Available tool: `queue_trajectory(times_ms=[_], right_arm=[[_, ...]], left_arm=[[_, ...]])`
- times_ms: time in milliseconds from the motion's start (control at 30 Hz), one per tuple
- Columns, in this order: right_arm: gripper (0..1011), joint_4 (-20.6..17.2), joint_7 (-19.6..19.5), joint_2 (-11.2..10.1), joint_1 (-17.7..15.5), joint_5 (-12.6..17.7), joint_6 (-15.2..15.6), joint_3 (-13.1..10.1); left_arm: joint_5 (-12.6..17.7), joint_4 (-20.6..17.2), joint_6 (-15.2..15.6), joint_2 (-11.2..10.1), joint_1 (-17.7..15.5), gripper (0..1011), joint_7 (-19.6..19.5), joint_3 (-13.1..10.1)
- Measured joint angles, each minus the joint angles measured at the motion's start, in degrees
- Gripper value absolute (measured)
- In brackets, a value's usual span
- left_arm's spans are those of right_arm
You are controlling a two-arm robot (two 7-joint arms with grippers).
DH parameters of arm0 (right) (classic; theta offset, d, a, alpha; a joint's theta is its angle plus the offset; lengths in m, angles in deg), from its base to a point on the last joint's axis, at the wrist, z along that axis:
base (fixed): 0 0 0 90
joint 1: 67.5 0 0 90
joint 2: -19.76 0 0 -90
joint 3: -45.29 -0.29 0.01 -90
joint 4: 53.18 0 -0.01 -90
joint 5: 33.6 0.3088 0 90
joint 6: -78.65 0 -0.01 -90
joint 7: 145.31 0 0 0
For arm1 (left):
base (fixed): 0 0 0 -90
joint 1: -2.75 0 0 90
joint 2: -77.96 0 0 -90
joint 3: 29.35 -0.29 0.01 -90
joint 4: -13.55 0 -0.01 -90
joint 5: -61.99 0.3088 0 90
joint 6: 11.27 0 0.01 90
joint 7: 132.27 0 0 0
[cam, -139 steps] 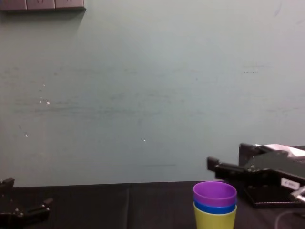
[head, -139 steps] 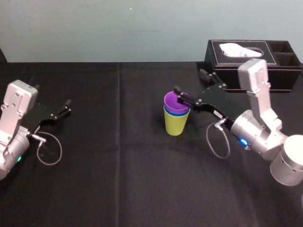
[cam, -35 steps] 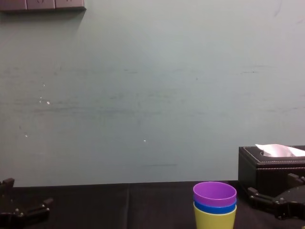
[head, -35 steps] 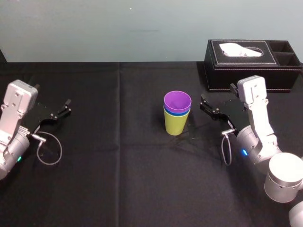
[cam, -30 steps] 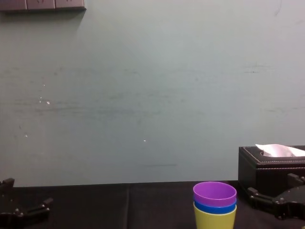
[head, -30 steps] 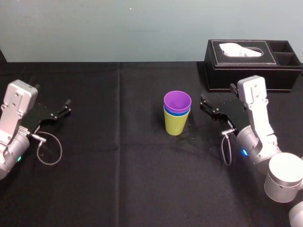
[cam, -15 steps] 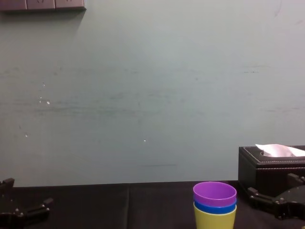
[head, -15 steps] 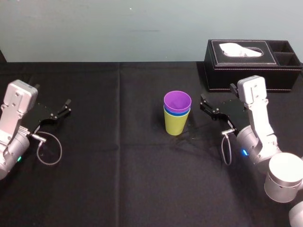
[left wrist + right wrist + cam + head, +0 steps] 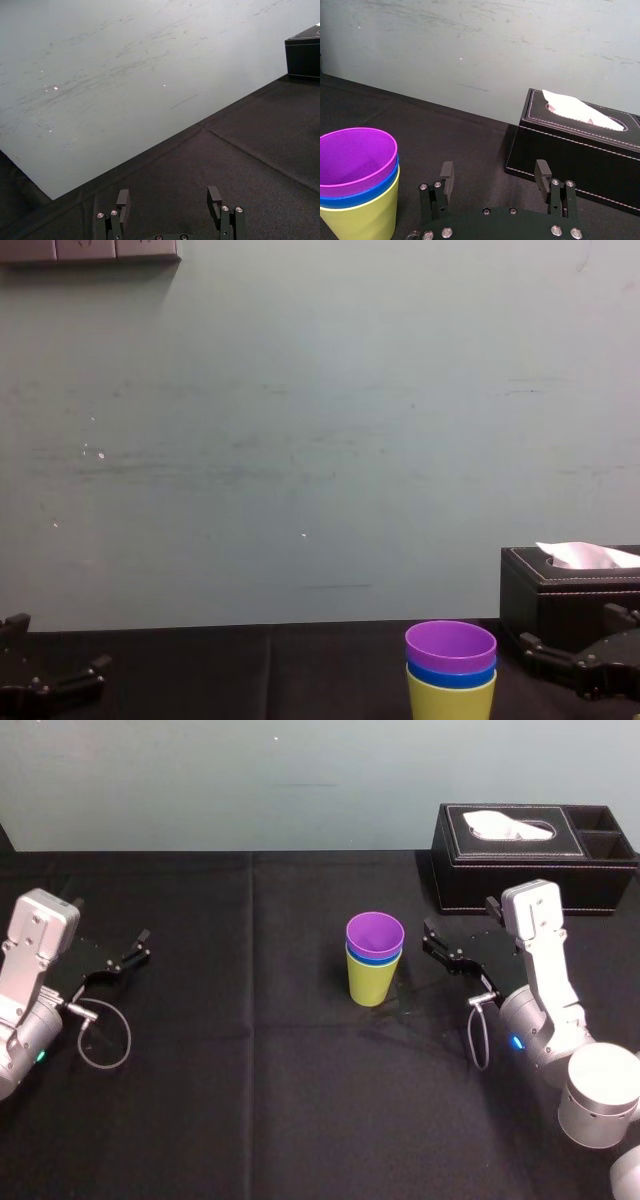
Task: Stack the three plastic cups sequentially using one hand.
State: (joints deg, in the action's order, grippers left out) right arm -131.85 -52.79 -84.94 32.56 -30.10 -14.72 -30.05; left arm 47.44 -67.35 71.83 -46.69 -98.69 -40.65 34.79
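We find the three plastic cups (image 9: pixel 373 965) nested upright near the centre of the counter (image 9: pixel 250 1100). The lime cup (image 9: pixel 371 984) stands on the cloth, the blue cup (image 9: pixel 450 678) sits inside it with only its rim band showing, and the purple cup (image 9: pixel 374 933) sits innermost on top.

The right hand (image 9: pixel 495 172) is just right of the cups and apart from them, between them and the black tissue box (image 9: pixel 530 855) at the far right. Its fingers (image 9: pixel 447 172) stand wide apart and hold nothing.

Compared with 4.6 s ago, we note one change. The right hand then reached over the purple cup, with one finger at its rim. It now lies drawn back to the right, clear of the cups. The cups show the same order and the same place. Against the frames of the last 1.2 s we see no difference.

The left hand (image 9: pixel 168 192) is parked low at the far left of the counter, its fingers spread and empty.
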Motion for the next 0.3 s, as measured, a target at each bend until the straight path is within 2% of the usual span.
queue_trajectory(times_ms=[300], right_arm=[[1003, 0.0, 0.0, 0.0, 0.0, 0.0, 0.0, 0.0]], left_arm=[[0.0, 0.0, 0.0, 0.0, 0.0, 1011, 0.0, 0.0]])
